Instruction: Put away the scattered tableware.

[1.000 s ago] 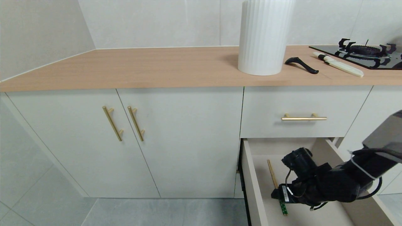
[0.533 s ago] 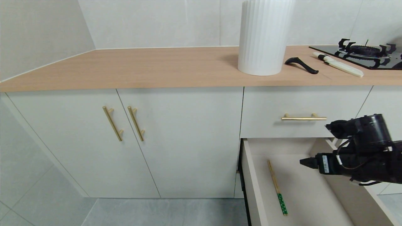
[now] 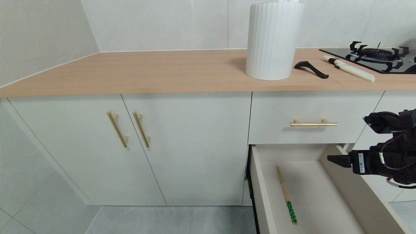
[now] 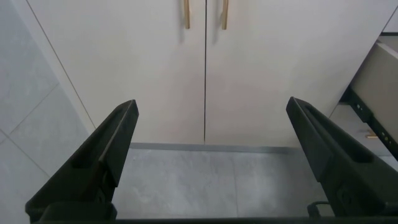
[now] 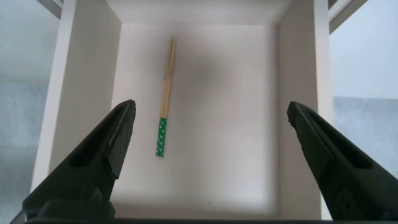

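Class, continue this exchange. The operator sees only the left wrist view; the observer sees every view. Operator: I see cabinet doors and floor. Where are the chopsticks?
Observer: The chopsticks lie flat in the open drawer.
Operator: Is the right end effector holding anything?
Observer: No. It is open and empty, above the drawer.
Operator: What is left on the counter?
Observer: A knife and a black tool, beside a white cylinder.
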Motion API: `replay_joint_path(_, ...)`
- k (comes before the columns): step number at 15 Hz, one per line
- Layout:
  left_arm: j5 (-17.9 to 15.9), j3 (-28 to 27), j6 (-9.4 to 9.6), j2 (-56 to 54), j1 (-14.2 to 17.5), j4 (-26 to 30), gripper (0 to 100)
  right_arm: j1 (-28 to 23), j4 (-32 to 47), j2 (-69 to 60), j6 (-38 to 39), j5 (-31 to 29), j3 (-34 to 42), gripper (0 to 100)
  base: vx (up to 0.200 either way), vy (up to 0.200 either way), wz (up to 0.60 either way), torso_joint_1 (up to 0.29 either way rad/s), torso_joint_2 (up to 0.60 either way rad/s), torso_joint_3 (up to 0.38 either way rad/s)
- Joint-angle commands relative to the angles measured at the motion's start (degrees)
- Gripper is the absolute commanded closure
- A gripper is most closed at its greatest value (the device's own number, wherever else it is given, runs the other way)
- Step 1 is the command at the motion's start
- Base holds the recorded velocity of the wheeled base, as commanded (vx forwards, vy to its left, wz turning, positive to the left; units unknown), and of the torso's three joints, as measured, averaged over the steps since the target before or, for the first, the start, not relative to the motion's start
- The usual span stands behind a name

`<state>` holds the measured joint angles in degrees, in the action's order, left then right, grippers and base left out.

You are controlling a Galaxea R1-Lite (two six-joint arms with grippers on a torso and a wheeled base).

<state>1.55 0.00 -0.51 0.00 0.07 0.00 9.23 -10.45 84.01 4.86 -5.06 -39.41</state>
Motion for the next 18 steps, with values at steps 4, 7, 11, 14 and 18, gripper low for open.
replay_joint_path(4, 0.03, 0.00, -0.02, 0.00, 0.01, 0.00, 0, 0.00, -0.10, -1.21, -0.03, -0.04, 0.21, 0, 0.000, 0.000, 0.00, 0.096, -0.29, -0.295)
replay_joint_path(7, 0.03, 0.00, -0.02, 0.00, 0.01, 0.00, 0, 0.00, -0.10, -1.56, -0.12, -0.04, 0.39, 0, 0.000, 0.000, 0.00, 0.124, -0.55, -0.303)
replay_joint_path(11, 0.03, 0.00, -0.02, 0.00, 0.01, 0.00, 0, 0.00, -0.19, -1.56, -0.12, -0.04, 0.39, 0, 0.000, 0.000, 0.00, 0.162, -0.48, -0.299)
replay_joint_path(14, 0.03, 0.00, -0.02, 0.00, 0.01, 0.00, 0, 0.09, -0.19, -1.56, -0.12, 0.05, 0.48, 0, 0.000, 0.000, 0.00, 0.186, -0.48, -0.292)
replay_joint_path(18, 0.03, 0.00, -0.02, 0.00, 0.01, 0.00, 0, 0.53, -0.28, -1.48, -0.21, 0.05, 0.92, 0, 0.000, 0.000, 0.00, 0.203, -0.49, -0.287)
